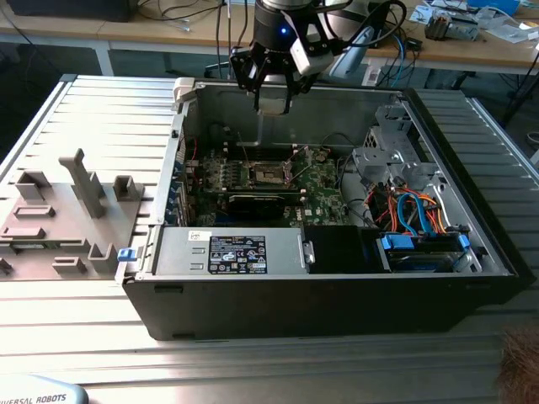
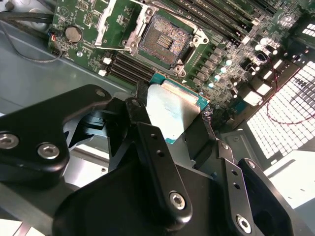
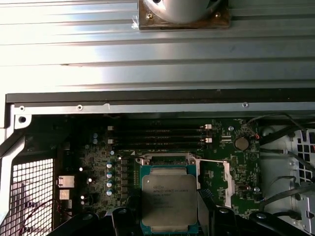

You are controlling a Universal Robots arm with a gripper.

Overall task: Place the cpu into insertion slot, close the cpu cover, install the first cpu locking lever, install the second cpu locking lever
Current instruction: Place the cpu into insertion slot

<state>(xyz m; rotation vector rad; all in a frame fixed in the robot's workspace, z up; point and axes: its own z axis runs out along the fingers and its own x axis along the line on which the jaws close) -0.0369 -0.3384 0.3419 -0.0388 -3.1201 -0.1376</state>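
gripping cpu point(image 2: 173, 109): flat square, dull silver top, teal-green edge, black fingers point(image 2: 147, 140).

cpu point(image 3: 169, 201): silver-grey, aloft, 12 o'clock of insertion slot point(image 1: 268, 174) in exterior view | slot empty | cpu cover point(image 2: 103, 25) open

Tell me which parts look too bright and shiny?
In the first wrist view, the ribbed metal table glares white; in the second wrist view, the perforated case wall is washed out and the cpu gleams.
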